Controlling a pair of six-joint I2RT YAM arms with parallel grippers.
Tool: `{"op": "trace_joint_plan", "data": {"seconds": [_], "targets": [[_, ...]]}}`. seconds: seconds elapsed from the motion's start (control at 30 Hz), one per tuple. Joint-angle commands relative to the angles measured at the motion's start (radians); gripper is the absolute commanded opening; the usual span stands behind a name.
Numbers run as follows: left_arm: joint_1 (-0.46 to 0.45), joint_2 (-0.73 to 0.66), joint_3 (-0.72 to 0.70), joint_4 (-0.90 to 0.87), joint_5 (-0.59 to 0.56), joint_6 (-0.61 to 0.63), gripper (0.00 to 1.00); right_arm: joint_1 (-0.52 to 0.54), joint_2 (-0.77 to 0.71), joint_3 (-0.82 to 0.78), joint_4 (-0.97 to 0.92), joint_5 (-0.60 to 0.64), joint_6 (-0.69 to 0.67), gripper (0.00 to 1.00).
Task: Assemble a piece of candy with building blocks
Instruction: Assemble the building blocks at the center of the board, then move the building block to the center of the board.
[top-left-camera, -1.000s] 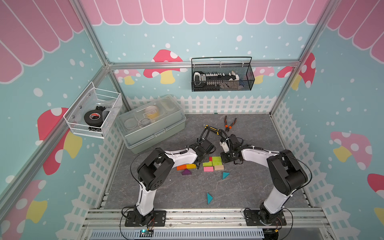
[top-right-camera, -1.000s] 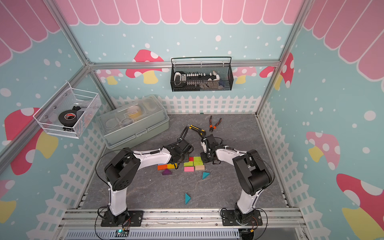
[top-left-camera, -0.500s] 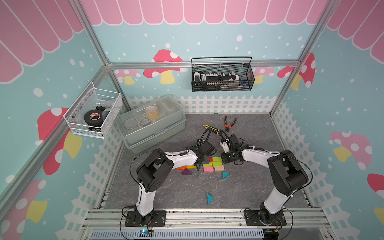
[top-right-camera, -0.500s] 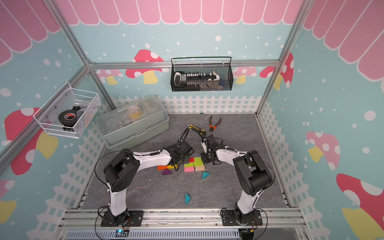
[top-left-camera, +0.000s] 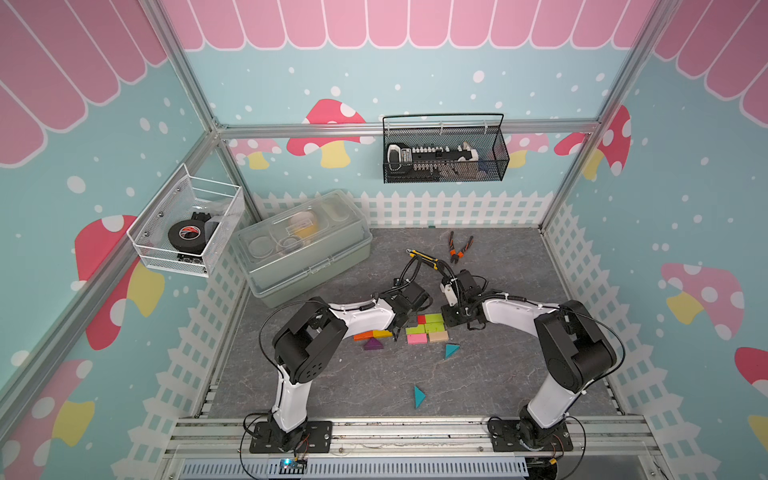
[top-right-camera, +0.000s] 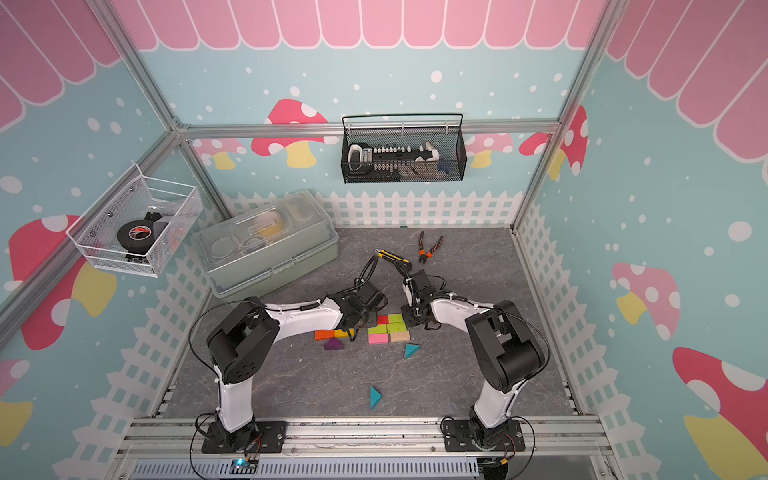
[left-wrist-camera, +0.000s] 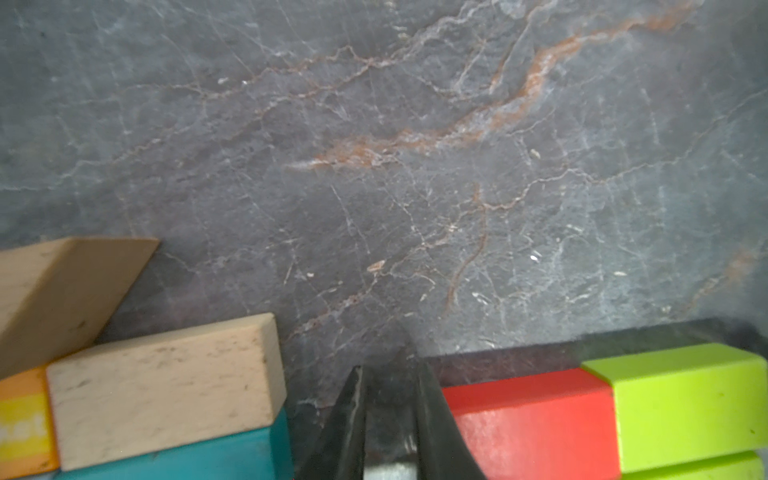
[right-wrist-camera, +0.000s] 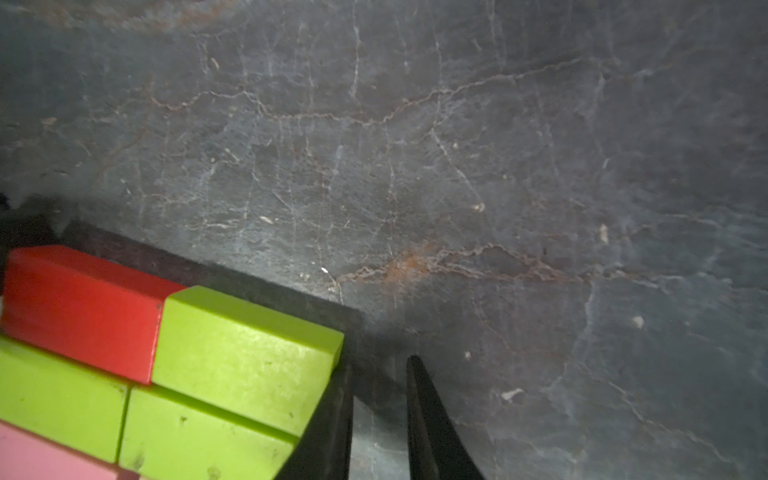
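Left gripper (left-wrist-camera: 390, 399) parted slightly, tan blocks (left-wrist-camera: 162, 390) in wrist and top views

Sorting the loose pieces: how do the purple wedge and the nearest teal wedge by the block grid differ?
The purple wedge lies beside the orange block; the teal wedge lies alone past the tan block. Purple points toward the back wall, teal sideways. Both are triangular and lie flat.

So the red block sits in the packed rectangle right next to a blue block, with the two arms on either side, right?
Not quite. The red block sits beside a lime green block, not a blue one, as the right wrist view shows. The arms do flank the packed rectangle.
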Motion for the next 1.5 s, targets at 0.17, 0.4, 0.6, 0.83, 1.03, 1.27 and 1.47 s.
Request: {"op": "trace_joint_plan", "data": {"seconds": [0.17,0.4,0.6,0.83,1.03,1.27,1.47], "targets": [[0.009,-0.008,0.026,-0.079,0.005,0.006,0.24,0.005,-0.037,-0.007,-0.037,0.058,0.04,0.26],[0.011,-0.05,0.017,-0.113,-0.026,0.017,0.23,-0.004,-0.049,-0.016,-0.037,0.083,0.042,0.26],[0.008,-0.062,0.017,-0.118,-0.016,0.018,0.19,-0.004,-0.047,-0.022,-0.035,0.066,0.042,0.26],[-0.013,-0.068,0.018,-0.138,-0.008,0.012,0.09,-0.005,-0.052,-0.033,-0.031,0.052,0.044,0.24],[-0.029,-0.084,0.002,-0.156,-0.002,0.002,0.01,-0.005,-0.061,-0.044,-0.033,0.041,0.047,0.23],[-0.043,-0.079,-0.008,-0.164,0.013,-0.01,0.0,-0.005,-0.098,-0.081,-0.041,0.022,0.055,0.21],[-0.046,-0.073,-0.011,-0.165,0.022,-0.011,0.0,-0.005,-0.117,-0.109,-0.037,-0.015,0.053,0.2]]}}
